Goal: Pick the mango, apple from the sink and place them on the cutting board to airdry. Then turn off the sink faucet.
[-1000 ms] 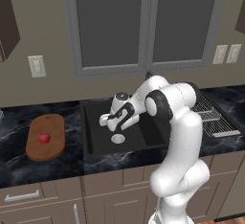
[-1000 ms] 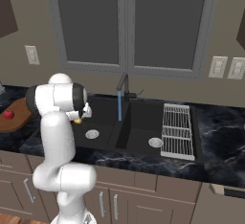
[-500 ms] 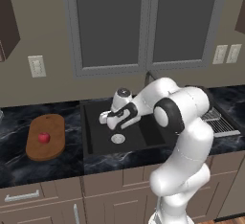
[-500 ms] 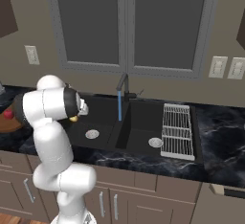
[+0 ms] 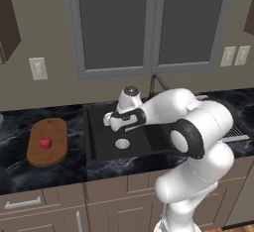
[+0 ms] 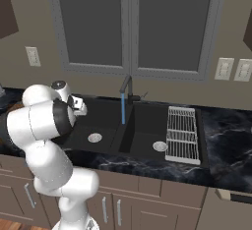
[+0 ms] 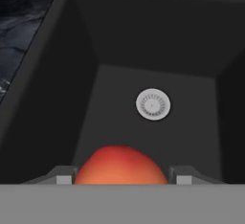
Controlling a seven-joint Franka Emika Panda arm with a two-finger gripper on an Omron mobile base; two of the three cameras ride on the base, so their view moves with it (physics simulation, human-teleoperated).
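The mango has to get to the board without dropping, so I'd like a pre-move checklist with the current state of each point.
1. Mango between the fingertips of the gripper: ok, it sits between them in the hand view.
2. Grip firm: cannot tell, contact is hidden.
3. Mango lifted off the sink floor: ok, the drain lies well below it.
4. Free space on the cutting board: ok, the apple takes only the middle.
5. Sink faucet off: not ok, a blue stream runs.
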